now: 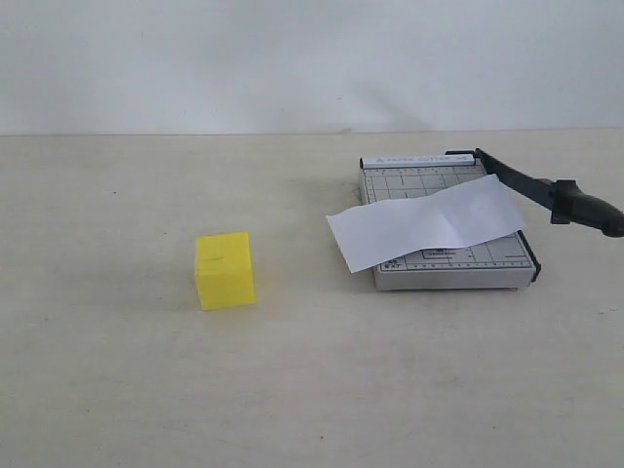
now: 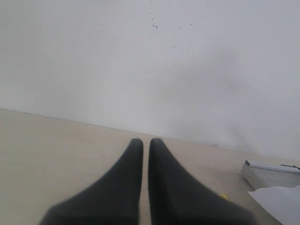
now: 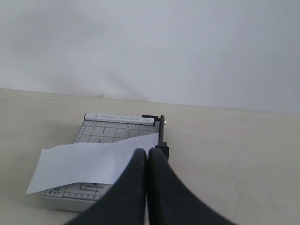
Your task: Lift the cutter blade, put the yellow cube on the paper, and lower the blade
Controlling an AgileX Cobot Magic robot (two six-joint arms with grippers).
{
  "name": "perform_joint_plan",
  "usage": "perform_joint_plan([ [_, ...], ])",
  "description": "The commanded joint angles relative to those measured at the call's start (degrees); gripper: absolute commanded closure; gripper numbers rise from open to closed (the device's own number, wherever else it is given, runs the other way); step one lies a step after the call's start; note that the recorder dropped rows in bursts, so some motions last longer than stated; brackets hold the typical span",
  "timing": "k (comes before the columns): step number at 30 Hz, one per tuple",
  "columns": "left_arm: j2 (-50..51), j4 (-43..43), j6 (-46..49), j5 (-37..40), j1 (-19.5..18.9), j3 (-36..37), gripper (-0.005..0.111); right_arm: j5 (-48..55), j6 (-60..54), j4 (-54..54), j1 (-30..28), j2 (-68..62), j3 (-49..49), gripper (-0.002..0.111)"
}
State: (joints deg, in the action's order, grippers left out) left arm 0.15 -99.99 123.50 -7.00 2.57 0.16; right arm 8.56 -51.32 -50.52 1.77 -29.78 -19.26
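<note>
The yellow cube (image 1: 225, 270) stands on the table left of the grey trimmer base (image 1: 453, 258). The white paper (image 1: 429, 222) lies across the base and overhangs its left edge. The black cutter blade (image 1: 517, 178) runs from its hinge at the base's far right corner, and its thick handle (image 1: 585, 207) appears lifted off the base. Neither gripper shows in the exterior view. My right gripper (image 3: 147, 152) is shut and empty, hovering short of the paper (image 3: 93, 161) and blade (image 3: 161, 136). My left gripper (image 2: 146, 141) is shut, holding nothing; a sliver of the cube (image 2: 225, 197) peeks beside it.
A pale wall rises behind the beige table (image 1: 146, 390). In the left wrist view a corner of the trimmer base (image 2: 269, 174) and the paper's edge (image 2: 279, 201) show off to one side.
</note>
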Motion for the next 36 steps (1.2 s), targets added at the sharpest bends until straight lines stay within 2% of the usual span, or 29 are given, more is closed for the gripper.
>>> perform_joint_plan([
  [1, -0.1, 0.0, -0.3, -0.5, 0.0, -0.2, 0.101, -0.2, 6.1, -0.3, -0.1, 4.9, 3.8, 0.108],
  [6, -0.1, 0.0, -0.3, -0.5, 0.0, -0.2, 0.101, -1.5, 10.4, -0.3, -0.1, 5.8, 4.6, 0.108],
  [33, -0.1, 0.0, -0.3, -1.2, 0.0, -0.2, 0.101, -2.9, 10.4, -0.3, -0.1, 5.8, 4.6, 0.108],
  [36, -0.1, 0.0, -5.4, -0.3, 0.0, -0.2, 0.101, -3.0, 10.4, -0.3, -0.1, 5.8, 4.6, 0.108],
])
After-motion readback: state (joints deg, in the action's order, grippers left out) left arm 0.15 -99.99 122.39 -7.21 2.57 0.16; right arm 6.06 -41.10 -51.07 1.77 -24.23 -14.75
